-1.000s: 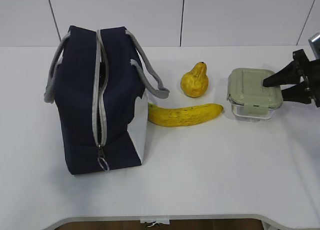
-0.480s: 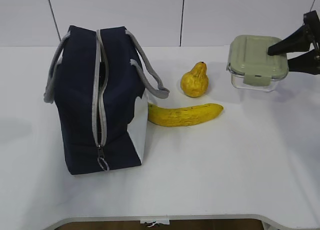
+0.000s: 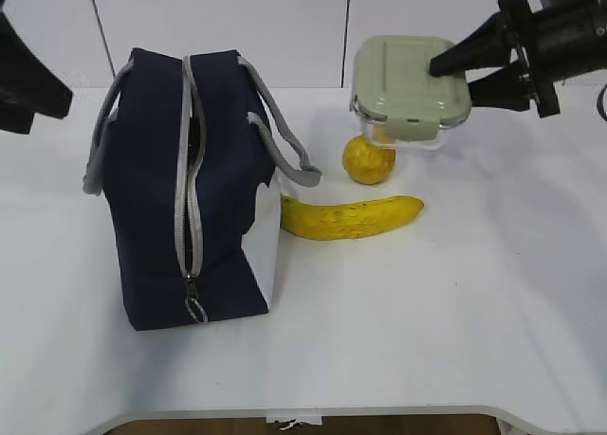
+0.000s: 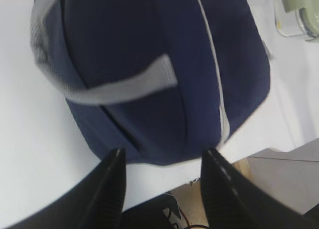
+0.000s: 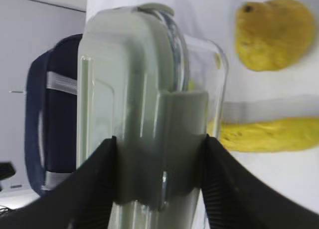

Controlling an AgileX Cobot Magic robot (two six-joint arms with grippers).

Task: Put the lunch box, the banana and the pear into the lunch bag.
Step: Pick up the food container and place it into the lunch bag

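Observation:
The navy lunch bag (image 3: 180,189) stands at the left with its grey zipper open along the top and front. My right gripper (image 3: 446,75) is shut on the lunch box (image 3: 408,86), clear glass with a sage-green lid, and holds it in the air above the pear (image 3: 368,160). The banana (image 3: 351,217) lies in front of the pear. In the right wrist view the lunch box (image 5: 144,114) sits between the fingers, with the pear (image 5: 274,34) and banana (image 5: 269,134) below. My left gripper (image 4: 162,161) is open and empty in the air to the left of the lunch bag (image 4: 149,74).
The white table (image 3: 427,321) reaches to its front edge at the bottom of the exterior view. A white panelled wall stands behind it. My left arm (image 3: 24,84) shows at the far left edge, above the table beside the bag.
My right gripper has lifted the lunch box off the table and carried it left, to above the pear. My left arm has come into view at the left edge.

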